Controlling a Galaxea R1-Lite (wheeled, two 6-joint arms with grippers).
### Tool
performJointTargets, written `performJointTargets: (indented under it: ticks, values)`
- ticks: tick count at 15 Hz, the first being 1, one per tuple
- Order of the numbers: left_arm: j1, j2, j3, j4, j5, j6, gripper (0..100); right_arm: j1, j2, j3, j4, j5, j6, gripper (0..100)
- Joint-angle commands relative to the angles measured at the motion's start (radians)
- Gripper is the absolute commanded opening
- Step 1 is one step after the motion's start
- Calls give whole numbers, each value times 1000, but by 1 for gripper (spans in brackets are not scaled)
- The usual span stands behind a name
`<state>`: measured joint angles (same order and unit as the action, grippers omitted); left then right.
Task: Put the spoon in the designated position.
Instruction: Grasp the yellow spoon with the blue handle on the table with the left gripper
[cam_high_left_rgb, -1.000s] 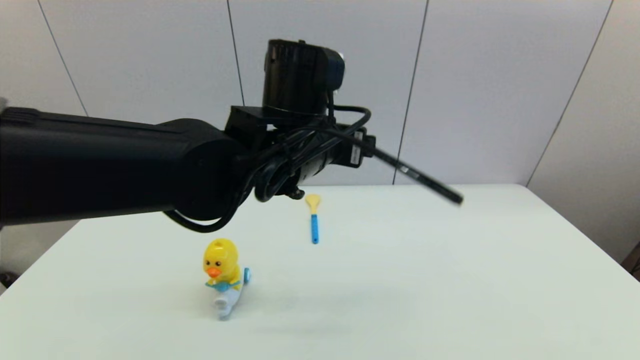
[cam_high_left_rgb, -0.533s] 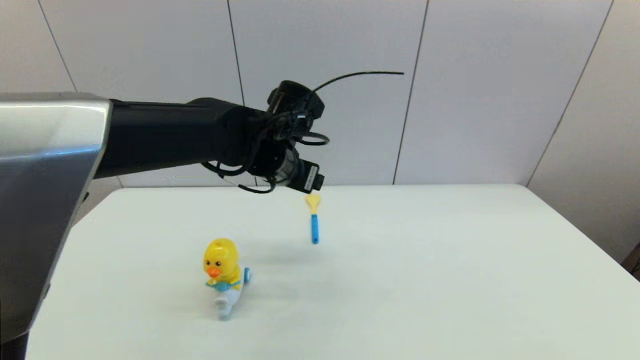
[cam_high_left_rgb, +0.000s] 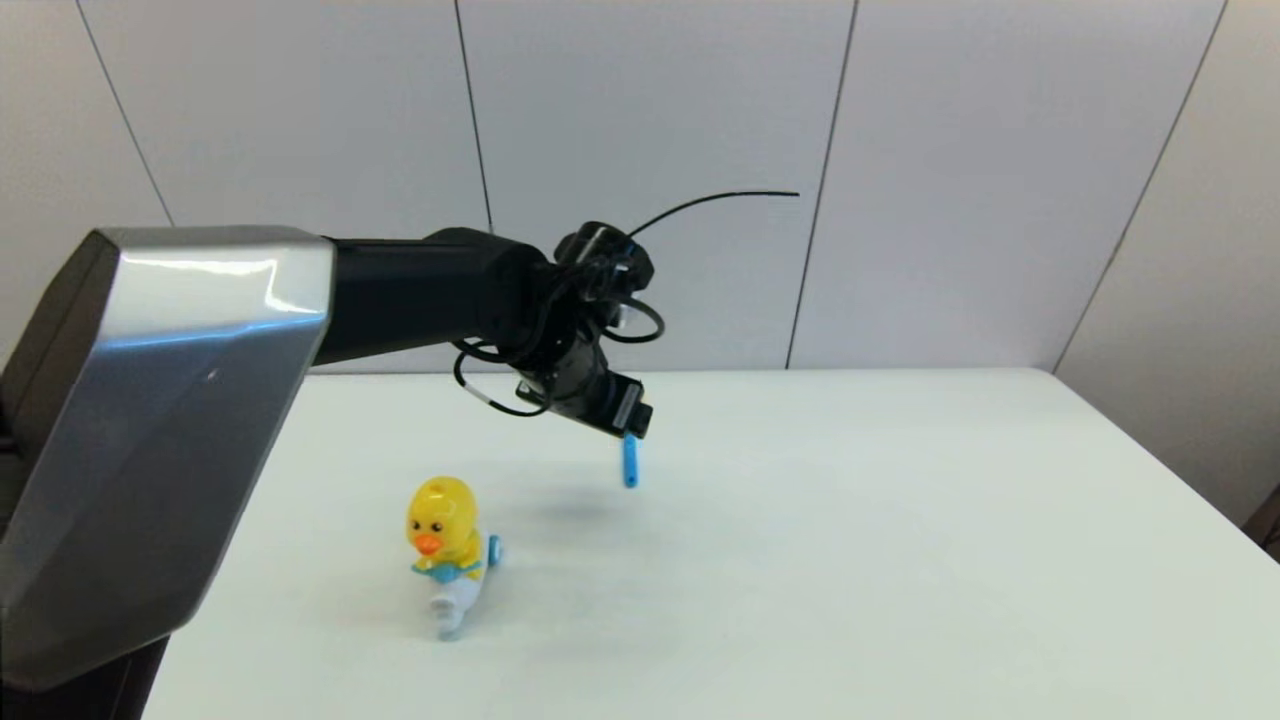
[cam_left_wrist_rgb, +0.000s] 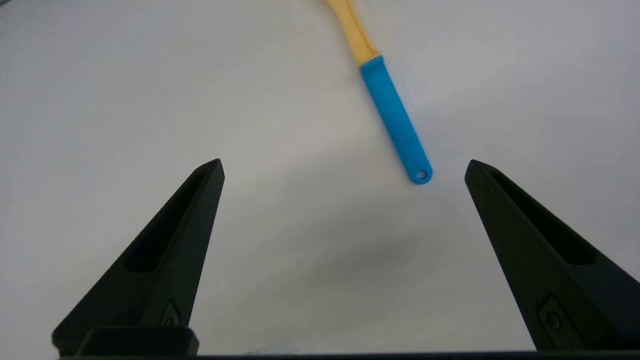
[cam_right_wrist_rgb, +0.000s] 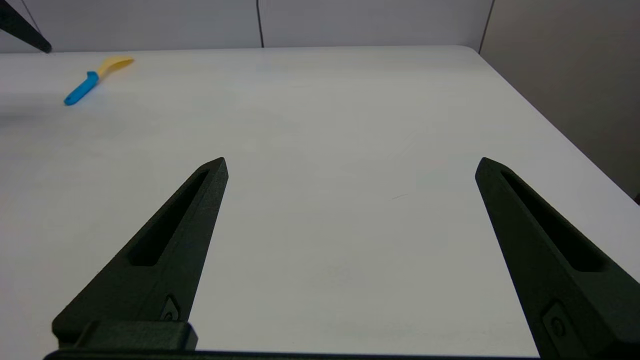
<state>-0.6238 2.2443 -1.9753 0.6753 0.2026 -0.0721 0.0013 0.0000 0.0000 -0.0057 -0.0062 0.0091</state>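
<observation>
your left gripper (cam_left_wrist_rgb: 344, 167) hangs over the spoon (cam_left_wrist_rgb: 387, 97), fingers spread wide and holding nothing; the blue handle tip lies between them, nearer the right-hand finger (cam_left_wrist_rgb: 535, 250) in the wrist frame. in the head frame, the spoon (cam_high_left_rgb: 629, 462) sits at centre on the white table (cam_high_left_rgb: 900, 560), its bowl hidden by the arm. the yellow duck toy (cam_high_left_rgb: 443, 550) stands lower left. your right gripper (cam_right_wrist_rgb: 350, 165) is wide too, empty, well apart from the spoon (cam_right_wrist_rgb: 92, 82).

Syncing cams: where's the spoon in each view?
Head: spoon at table centre, only the blue handle showing below the left gripper.
Left wrist: handle between the open fingers, nearer one.
Right wrist: far off, whole.
Shared landmark: white table.
</observation>
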Motion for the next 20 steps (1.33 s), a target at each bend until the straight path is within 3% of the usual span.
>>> performJointTargets:
  ticks: [1,7,9,11,20]
  values:
    - [-20,31,0,-63,3,-8,100,0,2,2,0,0,0,100]
    - [-20,109,0,-188,14,-8,100,0,2,2,0,0,0,100]
    - [-20,126,0,-186,72,-17,100,0,2,2,0,0,0,100]
    - [-20,140,1,-183,136,-72,100,0,2,2,0,0,0,100]
    - [-71,176,1,-270,143,-308,100,0,2,2,0,0,0,100]
